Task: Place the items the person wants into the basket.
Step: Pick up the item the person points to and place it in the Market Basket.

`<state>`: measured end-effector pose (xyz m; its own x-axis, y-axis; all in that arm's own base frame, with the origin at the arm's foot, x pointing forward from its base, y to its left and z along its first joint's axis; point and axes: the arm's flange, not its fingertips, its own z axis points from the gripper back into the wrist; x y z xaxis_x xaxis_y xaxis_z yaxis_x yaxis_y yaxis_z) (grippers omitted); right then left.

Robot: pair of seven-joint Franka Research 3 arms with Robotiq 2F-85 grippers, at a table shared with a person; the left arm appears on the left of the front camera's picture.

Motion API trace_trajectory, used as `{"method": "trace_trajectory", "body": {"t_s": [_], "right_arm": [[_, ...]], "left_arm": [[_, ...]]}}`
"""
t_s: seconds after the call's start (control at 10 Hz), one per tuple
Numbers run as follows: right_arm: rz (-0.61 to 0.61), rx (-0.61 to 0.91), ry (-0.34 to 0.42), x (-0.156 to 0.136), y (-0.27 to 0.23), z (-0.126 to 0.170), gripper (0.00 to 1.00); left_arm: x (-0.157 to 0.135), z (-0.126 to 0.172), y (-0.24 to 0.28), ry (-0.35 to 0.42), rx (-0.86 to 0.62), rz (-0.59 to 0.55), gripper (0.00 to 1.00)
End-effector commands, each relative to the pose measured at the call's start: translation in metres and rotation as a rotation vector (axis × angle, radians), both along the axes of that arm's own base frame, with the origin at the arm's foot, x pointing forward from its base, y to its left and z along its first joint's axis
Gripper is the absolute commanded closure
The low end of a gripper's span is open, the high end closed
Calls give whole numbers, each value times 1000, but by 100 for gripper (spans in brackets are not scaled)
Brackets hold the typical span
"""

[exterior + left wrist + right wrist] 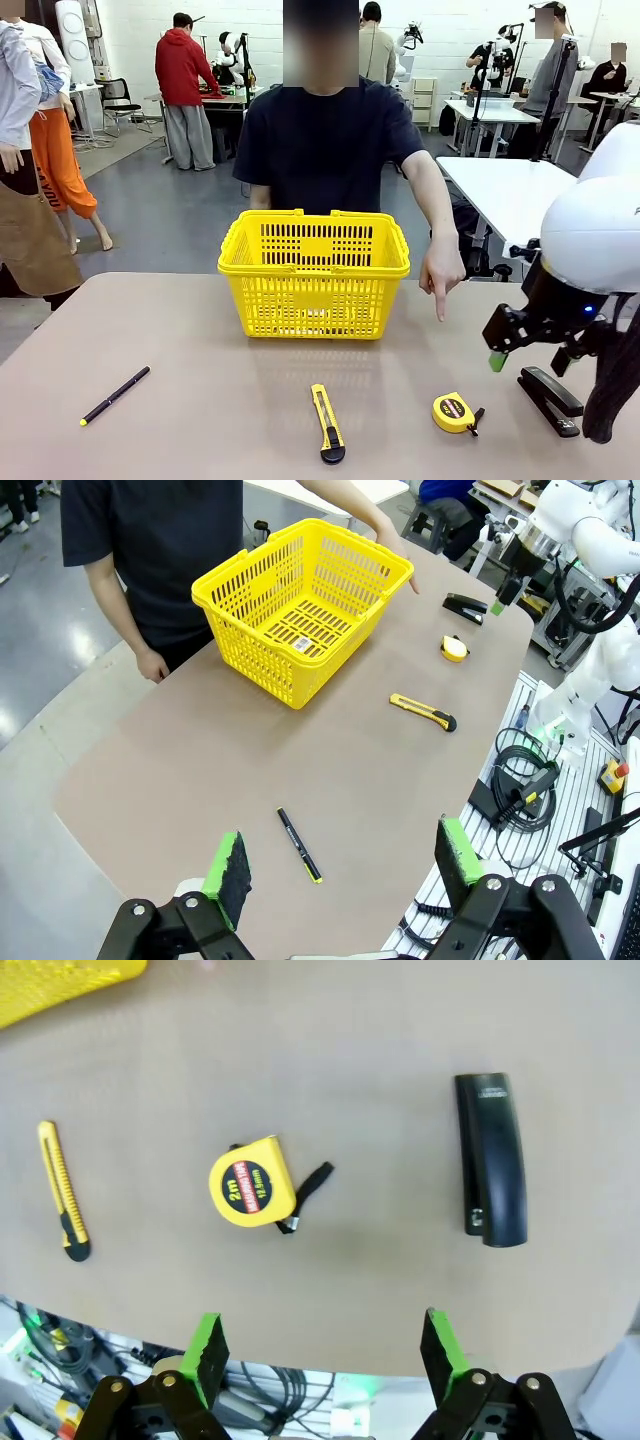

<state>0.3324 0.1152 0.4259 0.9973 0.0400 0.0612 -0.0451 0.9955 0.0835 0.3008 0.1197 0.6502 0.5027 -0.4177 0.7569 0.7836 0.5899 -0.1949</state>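
Far left, lower part of the front view: thin black pen (115, 395), slanted, yellow tip toward the lower left corner. Not a wanted item.

Left gripper (345, 865): jaws spread wide, nothing between the green pads, hovering high over the table above that pen.

Lower centre: utility knife (327, 423) flat on the table, long axis nearly up-and-down in the frame, black end toward the bottom edge, yellow end toward the basket.

Centre: basket (313, 275), upright, seemingly empty of items, just in front of the person (325, 140).

Lower right: tape measure (455, 411) lying flat, face up, black strap trailing to the right. Above it, person's hand (441, 272), index finger aimed down at the table.

Step in hand, by judgement: reading the request, most likely the tape measure.

Far right: black stapler (549, 399), to be left alone.

Right gripper (325, 1355): fully parted, empty, hanging above the gap between tape measure and stapler.

Next, probably: shift toward the tape measure, descend, close across its round body, then carry to the basket.
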Motion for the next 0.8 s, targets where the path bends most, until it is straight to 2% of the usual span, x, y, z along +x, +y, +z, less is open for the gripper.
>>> {"method": "trace_trajectory", "body": {"t_s": [0.0,0.4,0.7], "right_arm": [[-15,-13,27,9,33,-27,0],[11,-100,96,32,69,-77,0],[128,-141,88,35,85,-97,0]], "left_arm": [[0,1,0,-1,-8,-11,4],[0,1,0,-1,-8,-11,4],[0,1,0,-1,-8,-11,4]]}}
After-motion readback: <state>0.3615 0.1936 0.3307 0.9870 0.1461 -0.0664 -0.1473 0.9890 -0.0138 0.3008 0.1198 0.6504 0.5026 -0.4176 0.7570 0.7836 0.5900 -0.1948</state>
